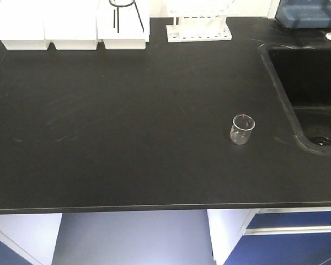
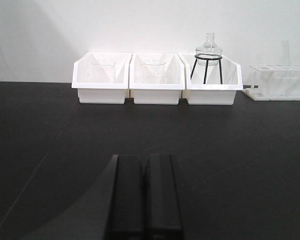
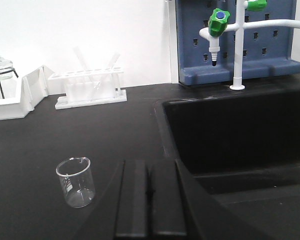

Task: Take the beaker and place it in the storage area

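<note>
A small clear glass beaker (image 1: 242, 130) stands upright on the black bench top (image 1: 127, 127), left of the sink. In the right wrist view the beaker (image 3: 76, 182) sits low and to the left of my right gripper (image 3: 149, 172), whose two black fingers are pressed together with nothing between them. My left gripper (image 2: 146, 165) is shut and empty too, pointing over bare bench toward the white bins. Only the tip of my right gripper appears in the front view. The storage area is in view at the back of the bench.
A black sink (image 1: 311, 88) is sunk into the bench at the right, with a green-handled tap (image 3: 220, 22) behind it. Three white bins (image 2: 155, 79), a flask on a black tripod (image 2: 208, 52) and a white test-tube rack (image 1: 198, 27) line the back.
</note>
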`<state>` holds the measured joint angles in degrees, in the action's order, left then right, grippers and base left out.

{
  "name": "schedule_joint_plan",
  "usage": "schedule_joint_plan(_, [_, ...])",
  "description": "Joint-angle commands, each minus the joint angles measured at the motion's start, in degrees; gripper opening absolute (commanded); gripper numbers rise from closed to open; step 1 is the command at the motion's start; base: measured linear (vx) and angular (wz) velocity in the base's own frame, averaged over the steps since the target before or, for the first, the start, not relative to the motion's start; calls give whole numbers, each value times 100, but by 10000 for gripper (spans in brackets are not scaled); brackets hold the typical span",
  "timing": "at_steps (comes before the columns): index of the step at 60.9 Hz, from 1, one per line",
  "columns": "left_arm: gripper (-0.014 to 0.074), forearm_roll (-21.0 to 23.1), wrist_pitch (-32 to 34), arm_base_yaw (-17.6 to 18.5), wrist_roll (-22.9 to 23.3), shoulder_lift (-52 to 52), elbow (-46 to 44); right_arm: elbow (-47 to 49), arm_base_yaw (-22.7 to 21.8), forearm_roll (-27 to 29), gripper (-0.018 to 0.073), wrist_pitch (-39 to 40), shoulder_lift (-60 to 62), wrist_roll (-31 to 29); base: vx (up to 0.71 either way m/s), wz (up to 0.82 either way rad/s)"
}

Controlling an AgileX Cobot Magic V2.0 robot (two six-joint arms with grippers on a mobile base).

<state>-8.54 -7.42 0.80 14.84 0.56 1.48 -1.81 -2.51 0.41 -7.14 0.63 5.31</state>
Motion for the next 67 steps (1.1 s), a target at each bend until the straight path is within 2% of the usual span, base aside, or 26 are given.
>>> schedule_joint_plan(1, [-8,32,459,43,33,99,125,-44,-17,-41,-8,474,69,-39,0,0])
schedule_joint_plan(46, [-8,32,459,43,33,99,125,-44,-18,-10,-8,551,69,-34,0,0])
schedule_joint_plan(54, [-8,32,459,43,33,99,125,-24,-18,-41,-8,855,69,-33,0,0])
schedule_joint_plan(62, [-8,32,459,43,33,99,125,352,-18,-41,-8,954,62,-74,0,0])
schedule_joint_plan(67, [-8,32,459,43,33,99,125,874,-18,-286,-8,885,-129,-312,0,0])
